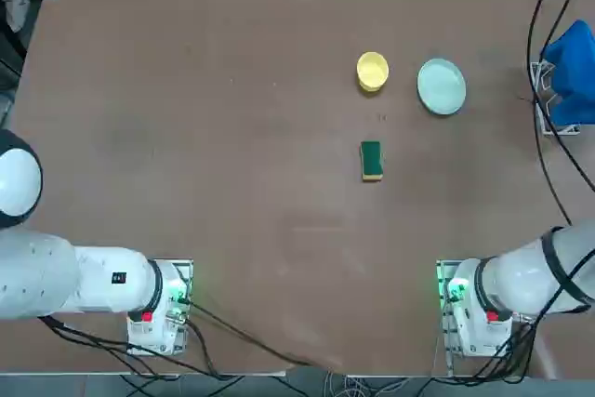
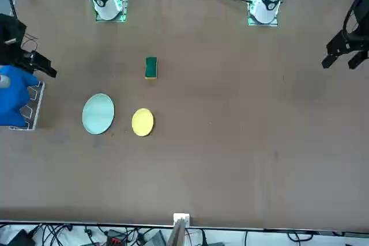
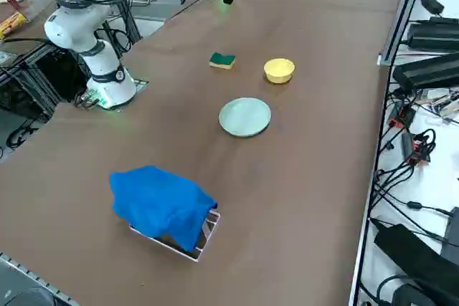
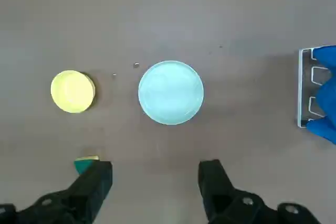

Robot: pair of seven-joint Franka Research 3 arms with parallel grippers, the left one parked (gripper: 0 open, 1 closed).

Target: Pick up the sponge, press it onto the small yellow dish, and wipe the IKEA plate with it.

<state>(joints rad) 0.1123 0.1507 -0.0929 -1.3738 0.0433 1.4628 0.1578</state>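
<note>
Nothing gripped yet: our right gripper (image 4: pixel 155 177) hangs high with jaws spread, empty, since the sponge (image 1: pixel 371 160) lies flat on the table, near the small yellow dish (image 1: pixel 372 71) and IKEA plate (image 1: pixel 441 86).

sponge (image 1: pixel 371 160) alone on bare table (image 1: pixel 204 137), dish (image 1: pixel 372 72) and plate (image 1: pixel 441 86) apart

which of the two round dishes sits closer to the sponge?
The small yellow dish. It lies almost straight beyond the sponge; the mint plate sits off to the side, toward the blue cloth.
</note>
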